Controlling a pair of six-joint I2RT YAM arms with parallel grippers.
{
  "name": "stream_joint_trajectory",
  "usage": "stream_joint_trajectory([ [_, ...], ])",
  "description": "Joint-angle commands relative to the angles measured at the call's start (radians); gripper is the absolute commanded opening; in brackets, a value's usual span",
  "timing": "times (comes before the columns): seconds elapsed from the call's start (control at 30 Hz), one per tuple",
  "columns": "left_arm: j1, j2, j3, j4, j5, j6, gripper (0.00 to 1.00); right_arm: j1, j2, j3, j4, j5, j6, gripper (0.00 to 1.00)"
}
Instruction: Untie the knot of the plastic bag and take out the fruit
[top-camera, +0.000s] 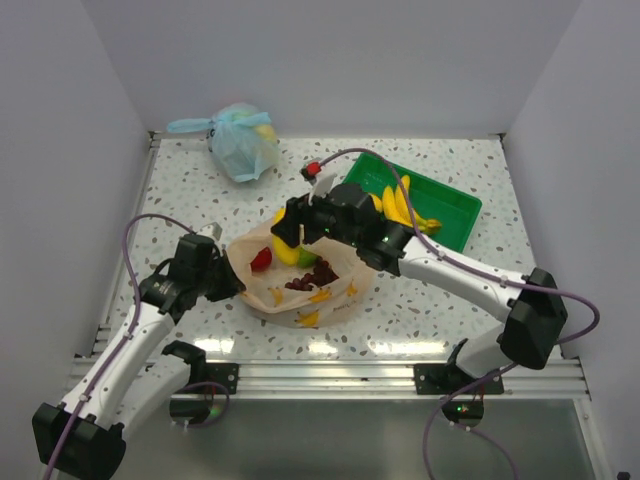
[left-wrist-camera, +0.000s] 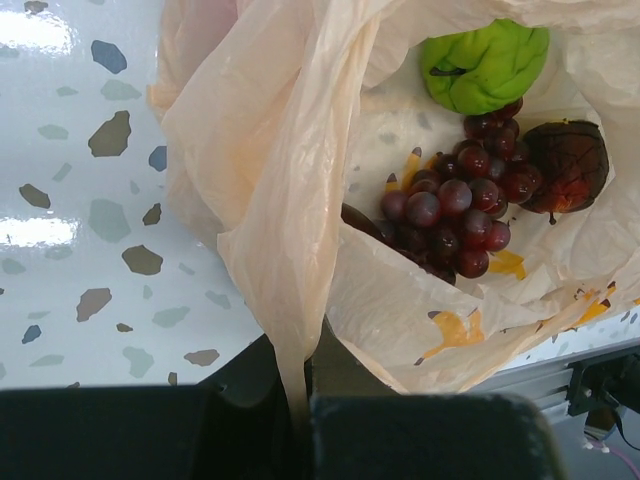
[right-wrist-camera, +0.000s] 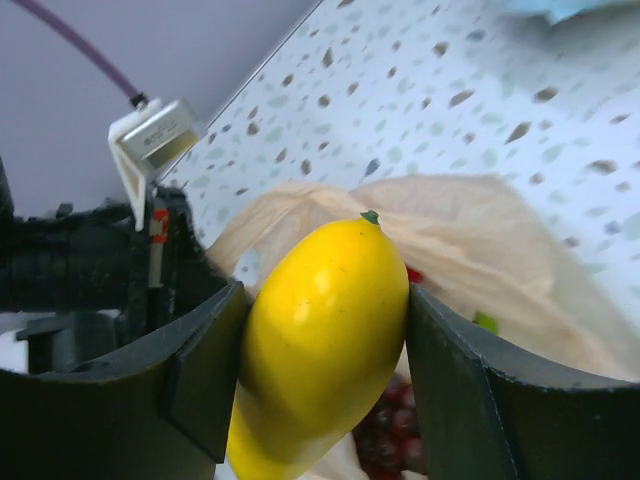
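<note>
The pale-orange plastic bag (top-camera: 300, 285) lies open in the middle of the table; no knot shows in it. My left gripper (top-camera: 228, 282) is shut on the bag's left edge (left-wrist-camera: 285, 330), which runs stretched into its jaws. Inside the bag lie dark purple grapes (left-wrist-camera: 455, 205), a green lime (left-wrist-camera: 485, 65) and a dark maroon fruit (left-wrist-camera: 568, 165); a red apple (top-camera: 261, 260) also shows in the top view. My right gripper (top-camera: 288, 238) is shut on a yellow mango (right-wrist-camera: 325, 345) and holds it just above the bag's mouth. Yellow bananas (top-camera: 400, 205) lie in the green tray (top-camera: 450, 205).
A light blue knotted bag (top-camera: 240, 140) with fruit inside sits at the back left. The green tray stands at the right back, behind my right arm. The table's metal front rail (top-camera: 330, 375) runs along the near edge.
</note>
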Motion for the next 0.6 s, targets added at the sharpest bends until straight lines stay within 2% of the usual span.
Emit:
stream_joint_trajectory([
  [0.0,0.005,-0.016,0.012,-0.003,-0.014,-0.002,0.0,-0.075,-0.071,0.08,-0.097,0.112,-0.236,0.0],
  [0.17,0.005,-0.021,0.009,-0.005,-0.011,-0.005,0.0,-0.263,-0.075,0.083,-0.171,0.241,-0.349,0.0],
  [0.37,0.005,-0.021,0.012,-0.005,-0.009,-0.002,0.0,-0.435,0.016,0.137,-0.241,0.347,-0.342,0.0],
  [0.47,0.005,-0.023,0.009,-0.008,-0.006,-0.002,0.0,-0.5,0.104,0.178,-0.231,0.338,-0.316,0.0],
  [0.57,0.005,-0.026,0.011,-0.006,0.001,0.001,0.0,-0.532,0.211,0.242,-0.206,0.321,-0.357,0.0],
])
